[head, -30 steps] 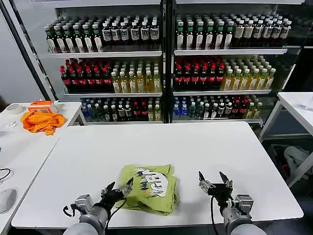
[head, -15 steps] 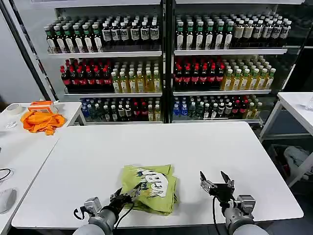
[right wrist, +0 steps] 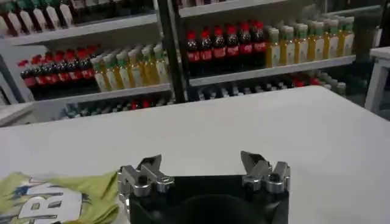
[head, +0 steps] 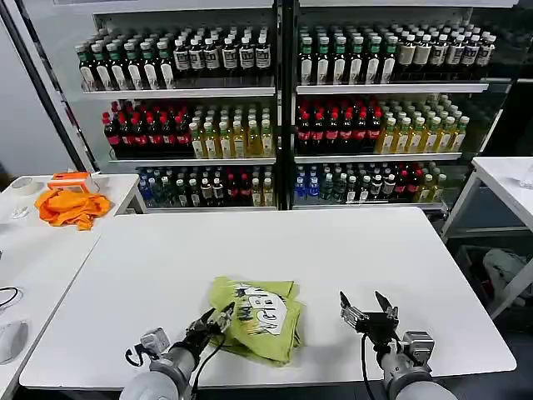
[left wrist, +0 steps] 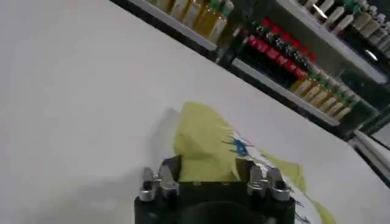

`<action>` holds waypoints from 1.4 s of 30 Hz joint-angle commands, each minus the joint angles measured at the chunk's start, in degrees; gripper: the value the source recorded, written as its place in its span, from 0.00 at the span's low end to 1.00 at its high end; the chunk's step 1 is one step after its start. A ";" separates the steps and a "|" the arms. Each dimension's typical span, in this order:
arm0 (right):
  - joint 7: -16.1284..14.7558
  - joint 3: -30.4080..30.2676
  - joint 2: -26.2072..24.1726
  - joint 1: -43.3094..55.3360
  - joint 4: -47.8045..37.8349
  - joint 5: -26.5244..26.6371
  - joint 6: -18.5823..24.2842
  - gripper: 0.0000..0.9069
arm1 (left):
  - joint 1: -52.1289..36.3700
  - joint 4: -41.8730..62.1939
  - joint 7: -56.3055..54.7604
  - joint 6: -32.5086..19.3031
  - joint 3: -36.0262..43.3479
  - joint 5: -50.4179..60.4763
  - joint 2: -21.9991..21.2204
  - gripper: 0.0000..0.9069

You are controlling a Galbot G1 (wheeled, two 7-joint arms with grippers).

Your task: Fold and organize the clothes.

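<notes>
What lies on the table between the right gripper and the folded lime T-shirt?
Nothing: in the head view, bare white table separates the open right gripper from the T-shirt. The right wrist view shows the same empty gap.

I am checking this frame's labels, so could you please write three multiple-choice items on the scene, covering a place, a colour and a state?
1. Where does the T-shirt lie?
A. on a drinks shelf
B. on the white table, near its front edge
C. on the floor

2. What colour is the cloth on the side table?
A. orange
B. blue
C. black

3. How is the right gripper?
A. shut on the T-shirt
B. shut on a bottle
C. open, holding nothing

Answers: 1 B, the folded shirt rests on the tabletop between the left gripper and the right one. 2 A, it is bright orange. 3 C, its fingers stand apart over bare table beside the shirt.
</notes>
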 commanded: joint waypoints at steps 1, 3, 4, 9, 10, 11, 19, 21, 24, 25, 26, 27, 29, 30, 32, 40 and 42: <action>-0.10 0.28 -0.25 0.08 -0.14 0.10 -0.01 1.00 | 0.77 -3.18 -1.82 2.54 -2.56 9.10 4.28 0.71; -0.11 0.28 -0.29 0.22 -0.23 0.14 -0.03 1.00 | 0.36 -3.48 -2.03 2.54 -2.77 11.19 5.32 0.71; -0.11 0.21 -0.30 0.36 -0.31 0.14 -0.04 1.00 | -0.19 -3.59 -1.95 2.44 -2.73 12.99 5.75 0.71; 0.01 -0.50 -0.04 1.09 -0.50 0.10 -0.29 1.00 | -3.54 -2.19 -1.79 2.18 -0.76 14.40 6.91 0.72; 0.01 -0.55 0.00 1.11 -0.36 0.09 -0.35 1.00 | -4.19 -2.54 -1.74 2.24 -0.26 14.86 7.12 0.72; 0.01 -0.55 -0.01 1.12 -0.32 0.08 -0.37 1.00 | -4.33 -3.01 -1.61 2.24 -0.07 15.05 7.27 0.72; -0.20 0.55 -0.34 -0.01 0.00 0.11 -0.30 1.00 | -7.67 0.21 0.19 1.87 3.39 11.34 7.95 0.74; -0.18 0.55 -0.27 0.01 0.01 0.11 -0.32 1.00 | -8.17 2.42 0.59 2.39 4.13 9.24 7.67 0.74; -0.13 0.52 -0.11 0.11 0.11 0.10 -0.35 1.00 | -8.19 4.71 0.74 2.39 4.36 9.12 7.17 0.73; -0.14 0.58 -0.09 0.05 0.21 0.11 -0.36 1.00 | -8.01 5.00 0.73 2.42 4.27 8.81 7.18 0.73; -0.17 0.71 -0.13 -0.08 0.29 0.12 -0.36 1.00 | -7.69 4.94 0.74 2.53 4.14 8.23 7.24 0.72; -0.20 0.83 -0.23 -0.19 0.32 0.12 -0.36 1.00 | -7.32 4.76 0.74 2.76 4.05 7.89 7.27 0.71; -0.23 1.01 -0.39 -0.37 0.23 0.13 -0.29 1.00 | -6.90 4.51 0.76 3.13 4.00 7.39 7.36 0.70; -0.22 1.05 -0.40 -0.37 0.21 0.14 -0.28 1.00 | -6.83 4.48 0.79 3.28 3.97 7.15 7.40 0.68; -0.21 1.04 -0.40 -0.33 0.26 0.14 -0.28 1.00 | -6.66 4.24 0.71 3.75 3.64 6.11 7.43 0.66; -0.15 0.73 -0.15 -0.24 0.65 0.12 -0.38 1.00 | -5.31 3.05 0.84 4.84 1.60 -3.98 7.17 0.16; -0.15 0.78 -0.14 -0.46 0.78 0.11 -0.38 1.00 | -5.30 3.06 0.88 4.96 0.85 -7.00 6.90 0.08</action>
